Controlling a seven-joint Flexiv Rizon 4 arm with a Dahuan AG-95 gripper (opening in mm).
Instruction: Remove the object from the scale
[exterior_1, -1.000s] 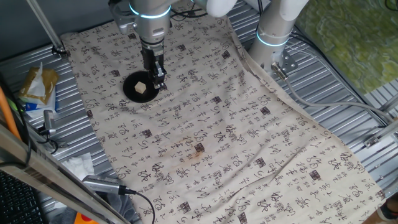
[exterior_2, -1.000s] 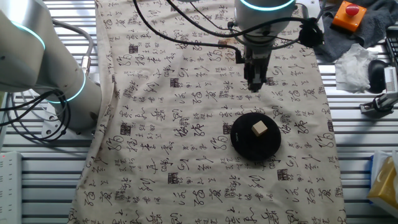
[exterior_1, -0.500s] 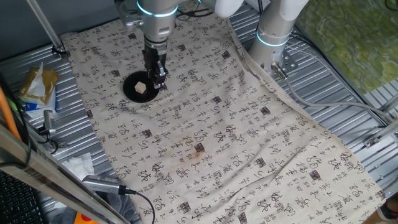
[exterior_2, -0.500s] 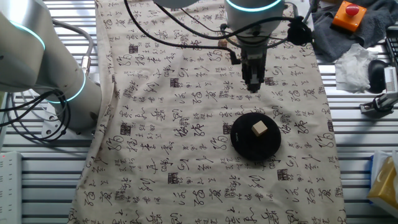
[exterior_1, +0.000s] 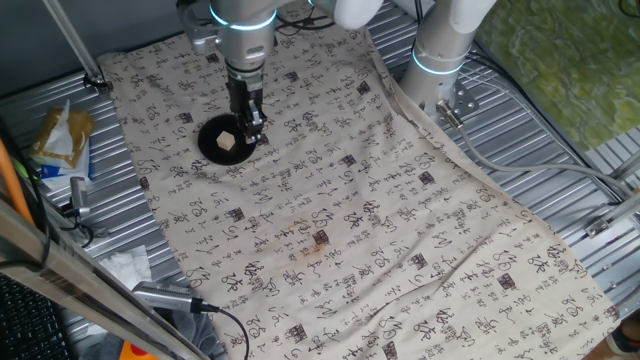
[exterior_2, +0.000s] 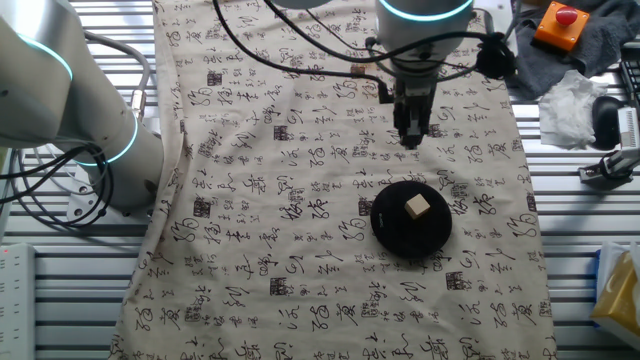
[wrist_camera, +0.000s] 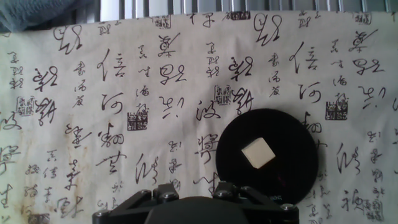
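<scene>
The small tan block (exterior_1: 229, 143) lies on the round black scale (exterior_1: 212, 135) at the far left of the printed cloth. Both show in the other fixed view, the block (exterior_2: 418, 207) near the middle of the scale (exterior_2: 395, 230). In the hand view the block (wrist_camera: 257, 152) sits on the scale (wrist_camera: 292, 174) at the lower right. My gripper (exterior_1: 254, 136) hangs well above the cloth, beside the scale's edge and apart from the block. In the other fixed view my gripper (exterior_2: 410, 140) is behind the scale. Its fingers look like one narrow dark shape; no gap shows. It holds nothing.
A second robot's white base (exterior_1: 440, 60) stands at the cloth's far edge. A packet (exterior_1: 60, 140), cables, tissue (exterior_2: 565, 105) and an orange box with a red button (exterior_2: 560, 25) lie on the ribbed metal around the cloth.
The gripper is still about where it was a second ago. The block and scale have not moved.
</scene>
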